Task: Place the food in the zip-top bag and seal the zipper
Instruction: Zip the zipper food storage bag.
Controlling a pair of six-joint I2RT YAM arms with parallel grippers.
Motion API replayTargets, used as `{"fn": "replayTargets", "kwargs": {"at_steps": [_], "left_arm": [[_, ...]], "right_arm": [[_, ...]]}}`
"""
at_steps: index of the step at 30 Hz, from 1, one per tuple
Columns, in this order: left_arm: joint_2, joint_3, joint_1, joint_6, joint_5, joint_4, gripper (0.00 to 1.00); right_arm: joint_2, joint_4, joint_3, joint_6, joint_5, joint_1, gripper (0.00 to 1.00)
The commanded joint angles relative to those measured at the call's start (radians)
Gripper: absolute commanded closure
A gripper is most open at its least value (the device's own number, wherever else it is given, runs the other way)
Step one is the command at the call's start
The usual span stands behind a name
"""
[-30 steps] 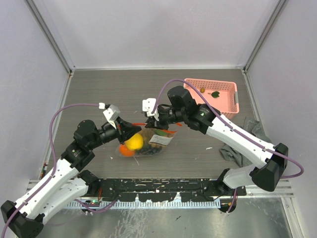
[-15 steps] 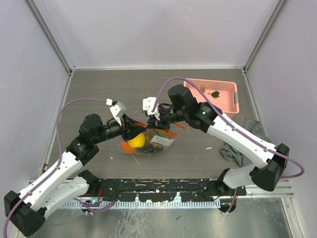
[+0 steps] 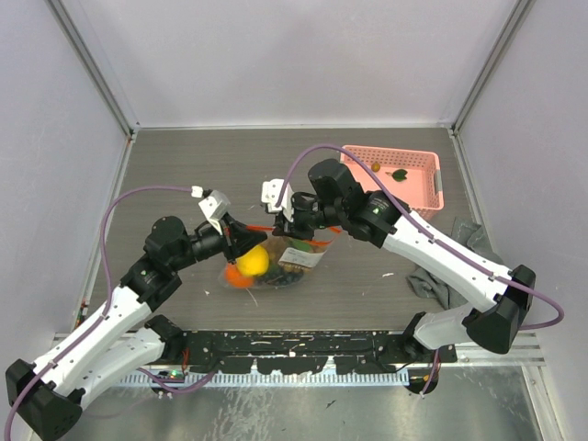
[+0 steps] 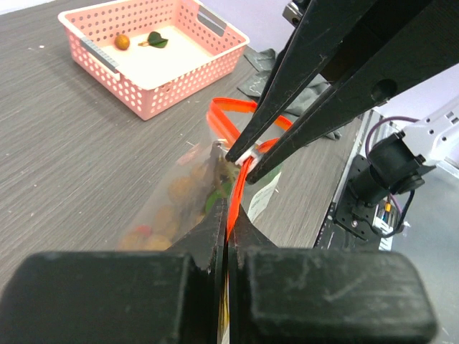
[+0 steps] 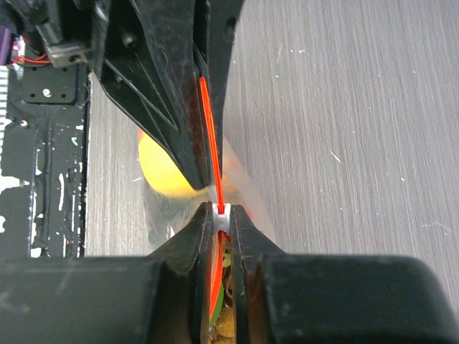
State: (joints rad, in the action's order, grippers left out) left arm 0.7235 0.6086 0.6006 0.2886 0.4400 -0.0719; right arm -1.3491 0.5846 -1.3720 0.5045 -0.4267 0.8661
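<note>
The zip-top bag (image 3: 287, 260), yellow fruit (image 3: 253, 263) inside, sits at centre frame, its zipper (image 5: 208, 122) pinched by the closed left end effector (image 4: 226, 211) and, at a white tab (image 4: 242, 153), by the clamped right end effector (image 5: 221, 213). A clean seal likely needs a taut strip and a straight pull.
</note>
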Motion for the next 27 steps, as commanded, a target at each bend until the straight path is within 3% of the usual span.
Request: {"fn": "replayTargets", "kwargs": {"at_steps": [1, 10, 15, 21, 24, 27], "left_arm": [[-0.034, -0.010, -0.007, 0.043, -0.104, -0.063, 1.00], [-0.078, -0.044, -0.007, 0.059, -0.126, -0.053, 1.00], [-0.092, 0.003, -0.007, 0.041, -0.133, 0.027, 1.00], [-0.128, 0.146, -0.007, -0.023, -0.136, 0.233, 0.39], [-0.118, 0.216, -0.008, -0.075, -0.134, 0.360, 0.22], [-0.096, 0.288, -0.007, -0.162, -0.127, 0.475, 0.17]], "right_arm": [[0.074, 0.050, 0.005, -0.035, 0.167, -0.013, 1.00], [0.132, 0.078, 0.037, -0.069, 0.244, -0.024, 1.00], [0.109, 0.106, -0.029, -0.086, 0.221, -0.024, 1.00], [0.054, 0.130, -0.101, -0.084, 0.181, -0.024, 1.00], [0.026, 0.134, -0.114, -0.090, 0.151, -0.023, 1.00], [0.000, 0.128, -0.116, -0.098, 0.120, -0.024, 1.00]]}}
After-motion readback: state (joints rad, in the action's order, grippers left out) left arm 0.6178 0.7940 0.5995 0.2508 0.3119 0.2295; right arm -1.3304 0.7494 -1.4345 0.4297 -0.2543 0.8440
